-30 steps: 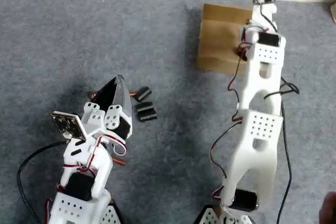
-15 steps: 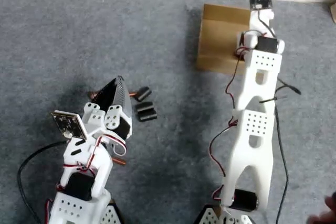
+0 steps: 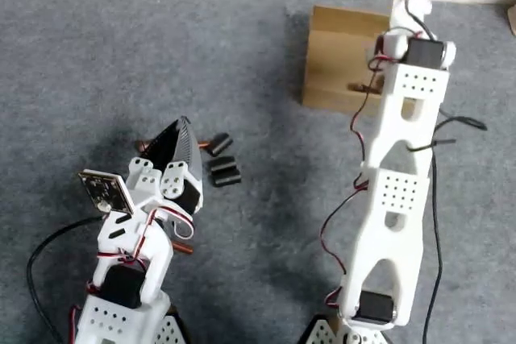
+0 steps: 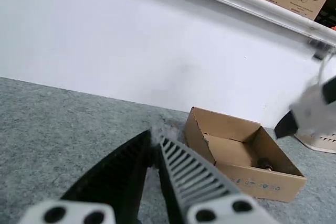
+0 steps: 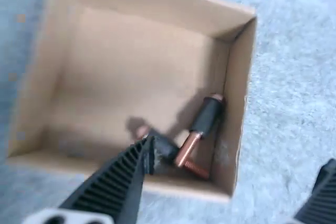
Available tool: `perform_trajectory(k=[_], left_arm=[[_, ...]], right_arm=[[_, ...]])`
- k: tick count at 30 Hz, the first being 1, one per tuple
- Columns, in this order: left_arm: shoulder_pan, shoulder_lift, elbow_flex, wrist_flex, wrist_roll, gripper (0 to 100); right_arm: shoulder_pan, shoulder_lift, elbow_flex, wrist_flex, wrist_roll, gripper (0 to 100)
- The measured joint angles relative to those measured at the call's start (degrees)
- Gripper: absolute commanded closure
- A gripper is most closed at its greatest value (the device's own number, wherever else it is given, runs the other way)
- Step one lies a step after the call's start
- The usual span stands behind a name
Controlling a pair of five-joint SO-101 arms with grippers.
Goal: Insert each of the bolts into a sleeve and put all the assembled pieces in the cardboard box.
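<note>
Right gripper [image 5: 239, 156] hangs wide open over the cardboard box [image 5: 239, 77], fingers spread well apart and gripping nothing at all. One ribbed finger dips toward the near wall of the box; the other sits far out past the side wall.

Directly below it, two assembled pieces [image 5: 207, 114] lie on the box floor in the corner closest to the gripper, black sleeves with copper ends poking out, crossing each other in a loose V. One of them is partly hidden behind the fingertip, and I cannot tell whether the two touch.

So this reads as the drop-off step, with the load lying in the box. To finish it cleanly, the arm wants to rise straight up before it swings away, so that the low finger clears the cardboard wall and does not drag the box across the grey mat [image 3: 97, 54]. The jaws should stay spread on the way out; closing early risks nipping a bolt end.

Further out, the left gripper [image 4: 156, 141] sits well above the mat with its fingers pressed together, nothing visible between them, pointing toward the distant box. Just beside its tip lie three black sleeves [image 3: 222, 159], at least two unfilled by the look of it. A copper bolt [image 3: 185, 246] rests back by that arm's wrist. In my judgement, the job is partway done, with more pairs to mate.
</note>
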Motion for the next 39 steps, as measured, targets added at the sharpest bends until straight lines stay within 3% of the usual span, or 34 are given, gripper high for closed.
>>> perform_trajectory(k=[4, 12, 16, 19, 23, 30, 35, 39], left_arm=[[-1.1, 0.0, 0.0, 0.0, 0.0, 99], [-2.4, 0.0, 0.0, 0.0, 0.0, 99], [-2.3, 0.0, 0.0, 0.0, 0.0, 99], [-2.8, 0.0, 0.0, 0.0, 0.0, 99], [-9.0, -0.1, -1.4, 2.8, 0.0, 99], [-20.2, -0.1, -9.6, 30.7, 0.2, 99], [-26.1, -0.4, -13.4, 44.1, 0.2, 99], [-29.5, -0.3, -13.6, 46.6, 0.2, 99]], right_arm=[[-4.0, -8.2, 0.0, 7.2, 0.0, 58.1], [-10.2, -28.3, 0.0, 7.9, 0.0, 58.1], [-14.1, -45.0, 9.7, 7.9, 0.0, 58.1], [-18.9, -60.3, 23.4, 7.9, -1.8, 58.1], [-27.0, -82.0, 47.3, 7.9, -3.2, 58.1], [-39.6, -112.1, 94.8, 1.7, -2.2, 58.1], [-45.7, -118.9, 122.2, -7.1, 3.3, 58.1], [-47.8, -118.2, 137.1, -14.8, 6.9, 58.1]])
